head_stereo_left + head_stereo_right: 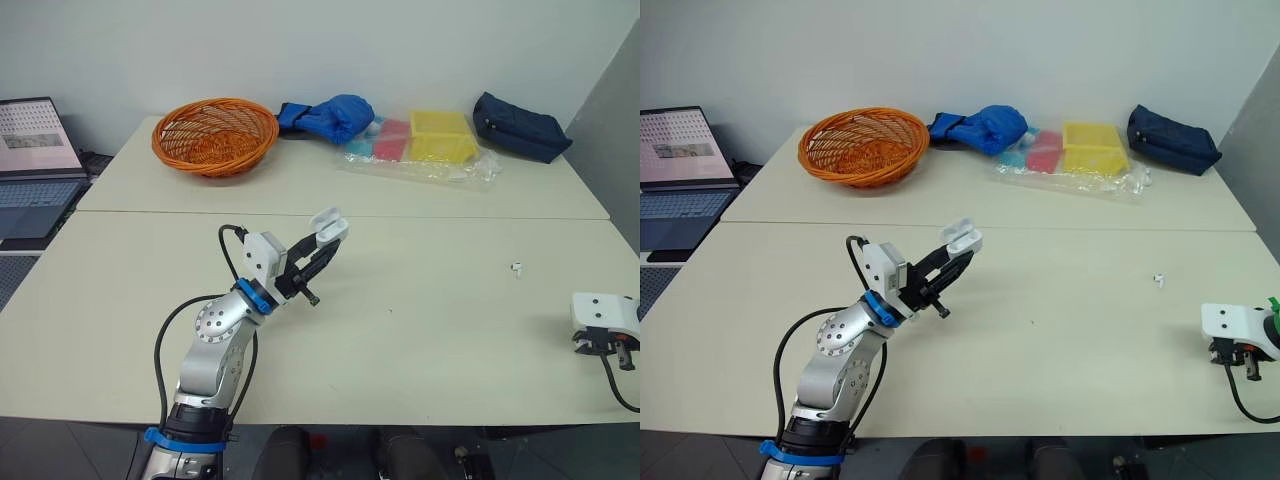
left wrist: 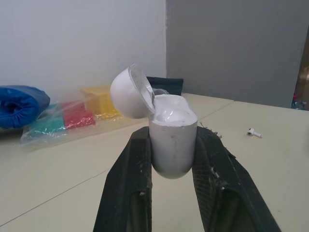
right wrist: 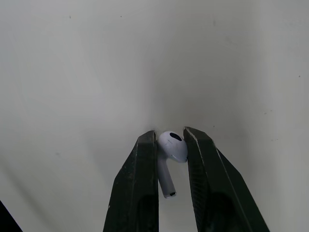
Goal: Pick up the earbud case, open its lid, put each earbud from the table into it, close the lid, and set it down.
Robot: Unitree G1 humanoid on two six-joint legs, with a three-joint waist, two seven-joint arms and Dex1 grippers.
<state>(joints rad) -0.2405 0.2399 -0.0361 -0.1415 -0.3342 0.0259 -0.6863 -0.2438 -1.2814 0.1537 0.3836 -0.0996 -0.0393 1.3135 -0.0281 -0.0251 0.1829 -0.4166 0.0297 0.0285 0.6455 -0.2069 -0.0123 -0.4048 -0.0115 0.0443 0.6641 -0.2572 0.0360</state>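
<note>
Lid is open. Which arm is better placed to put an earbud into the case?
Right. The right gripper is shut on an earbud, while the left gripper is busy holding the earbud case with its lid open. The second earbud lies on the table nearer the right arm.

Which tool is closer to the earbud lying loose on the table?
Right. The right tool, gripping a second earbud, is just right of the loose earbud; the left tool, holding the case, is far to its left.
</note>
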